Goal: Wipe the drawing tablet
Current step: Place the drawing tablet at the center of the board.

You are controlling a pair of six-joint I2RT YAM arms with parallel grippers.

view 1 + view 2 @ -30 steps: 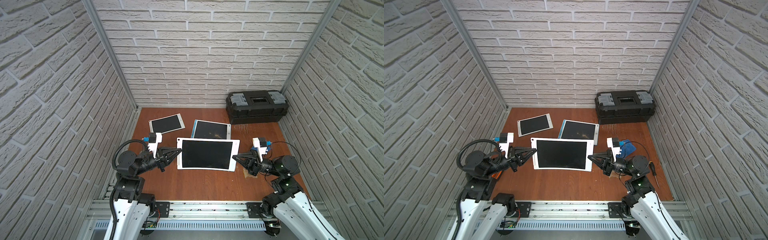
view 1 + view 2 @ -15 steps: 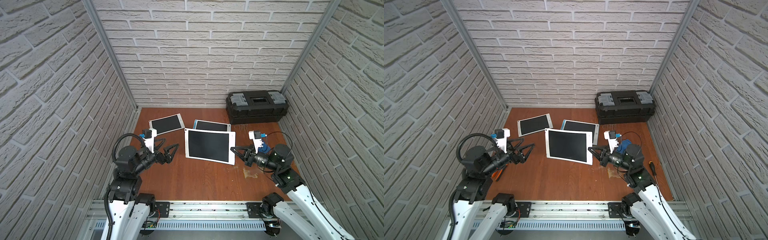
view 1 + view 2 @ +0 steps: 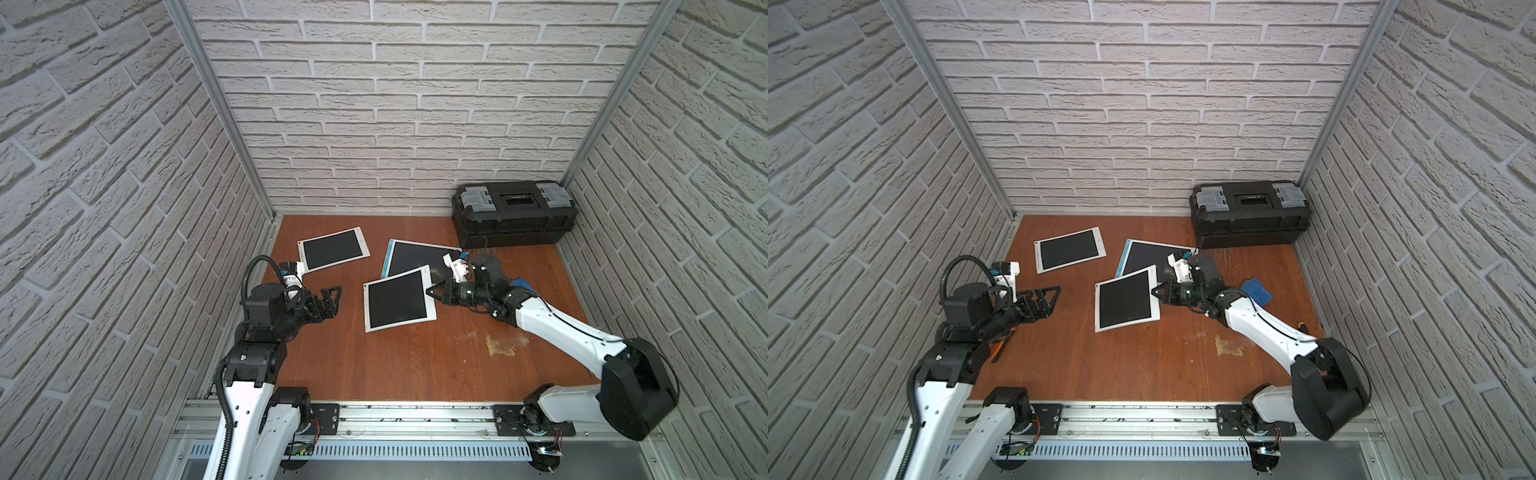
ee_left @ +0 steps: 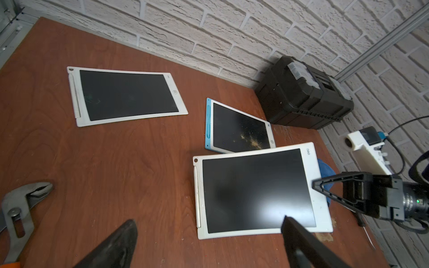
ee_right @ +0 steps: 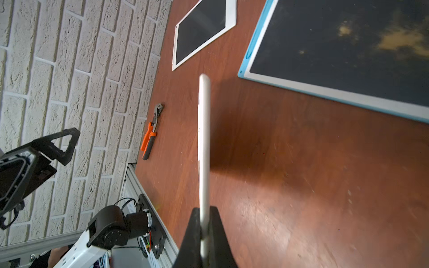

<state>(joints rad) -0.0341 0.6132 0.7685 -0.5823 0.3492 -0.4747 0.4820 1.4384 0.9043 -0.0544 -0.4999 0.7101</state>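
Note:
My right gripper [image 3: 430, 291] is shut on the edge of a white-framed drawing tablet [image 3: 397, 299] with a dark, clean screen, and holds it tilted above the table. The right wrist view shows that tablet [image 5: 204, 139] edge-on between the right gripper [image 5: 204, 211] fingers. Behind it lies a blue-edged tablet [image 4: 236, 130] with yellowish specks on its screen. My left gripper [image 3: 332, 297] stands open and empty, left of the held tablet and apart from it. A blue cloth [image 3: 1256, 289] lies by the right arm.
Another white tablet [image 3: 332, 249] lies flat at the back left. A black toolbox [image 3: 513, 212] fills the back right corner. Orange-handled pliers [image 3: 998, 347] lie near the left wall. A yellowish stain [image 3: 500, 345] marks the table at the front right.
The left gripper let go of the tablet's edge, opened wide and drew back left. The right gripper kept its hold and swung the tablet round, further back on the table.

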